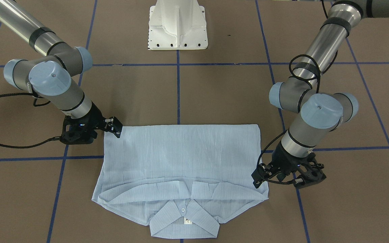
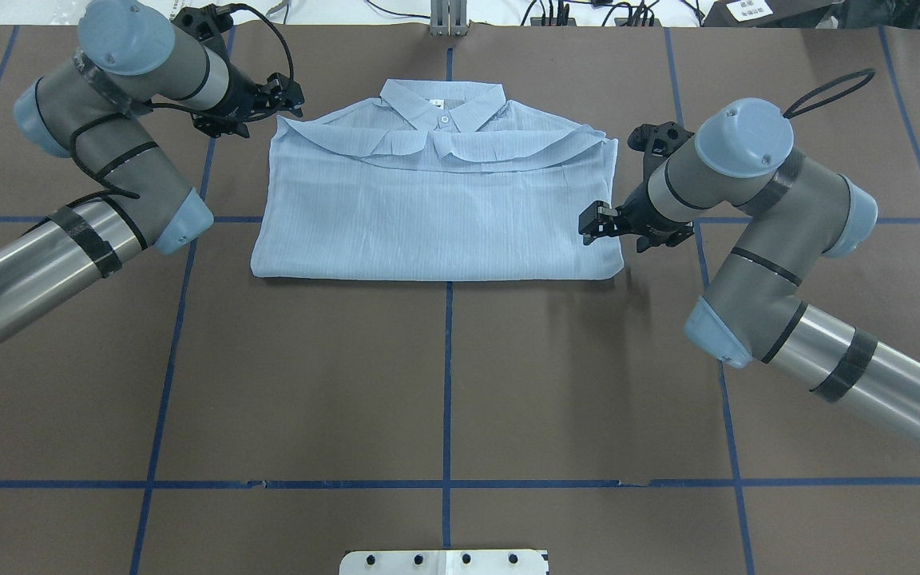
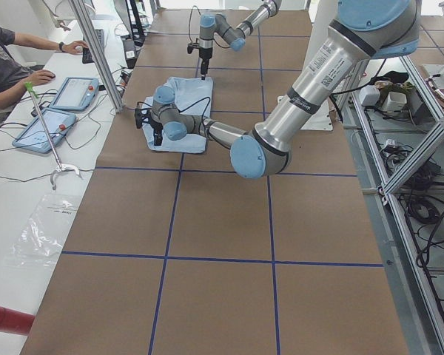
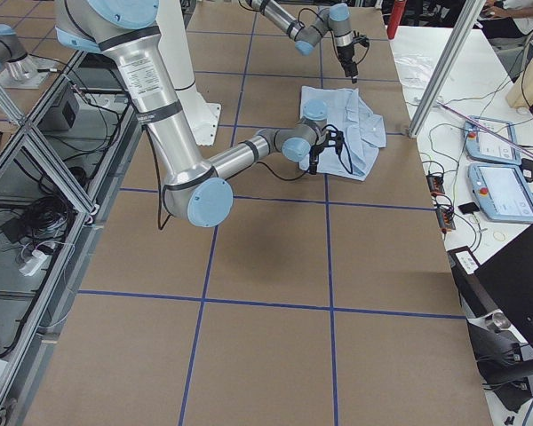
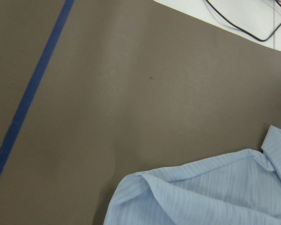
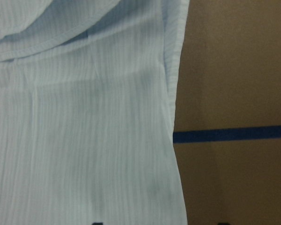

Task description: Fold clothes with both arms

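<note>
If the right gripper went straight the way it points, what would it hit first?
Probably the shirt: the right gripper aims at its side edge. How high it hangs is unclear.

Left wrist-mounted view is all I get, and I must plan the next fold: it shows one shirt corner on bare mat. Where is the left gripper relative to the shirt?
Observer: The left gripper is just outside the shirt's collar-end corner on the robot's left.
Operator: And the right one?
Observer: The right gripper is at the opposite side edge, toward the end nearest the robot, fingers open.
Operator: How does the shirt lie?
Observer: Flat, folded into a rectangle, collar pointing away from the robot.
</note>
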Controlling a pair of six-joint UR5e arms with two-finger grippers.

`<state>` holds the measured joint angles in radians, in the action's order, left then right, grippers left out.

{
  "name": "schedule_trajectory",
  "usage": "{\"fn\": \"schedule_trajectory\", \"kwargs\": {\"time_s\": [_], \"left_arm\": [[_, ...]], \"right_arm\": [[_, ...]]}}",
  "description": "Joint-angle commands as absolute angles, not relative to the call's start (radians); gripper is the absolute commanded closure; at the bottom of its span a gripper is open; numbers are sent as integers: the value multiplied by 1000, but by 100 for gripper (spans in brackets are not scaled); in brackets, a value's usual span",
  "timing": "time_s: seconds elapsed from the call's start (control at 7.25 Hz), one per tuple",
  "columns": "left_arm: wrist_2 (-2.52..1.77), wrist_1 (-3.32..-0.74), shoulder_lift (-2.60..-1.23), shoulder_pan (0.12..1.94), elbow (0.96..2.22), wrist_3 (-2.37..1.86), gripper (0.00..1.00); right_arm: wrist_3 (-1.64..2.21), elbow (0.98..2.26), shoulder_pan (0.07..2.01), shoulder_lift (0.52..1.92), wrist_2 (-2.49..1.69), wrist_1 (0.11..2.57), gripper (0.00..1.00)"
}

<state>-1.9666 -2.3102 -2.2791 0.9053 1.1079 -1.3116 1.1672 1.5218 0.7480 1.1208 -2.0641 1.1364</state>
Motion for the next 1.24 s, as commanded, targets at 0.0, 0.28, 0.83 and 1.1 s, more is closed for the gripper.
{"fn": "schedule_trajectory", "kwargs": {"time_s": [0.0, 0.28, 0.83, 1.1], "left_arm": [[-1967, -2318, -2273, 905, 1108, -1310, 1], [-1967, -2327, -2272, 905, 1108, -1312, 1], [-1967, -2330, -2263, 904, 1114, -1310, 2], [-1967, -2327, -2231, 905, 1158, -1310, 2]], "right_arm": [[1166, 1528, 738, 1121, -2069, 1149, 58], [1166, 1525, 738, 1126, -2068, 1149, 86], [1167, 1561, 735, 1156, -2074, 1147, 100], [1167, 1803, 672, 1335, -2072, 1178, 100]]}}
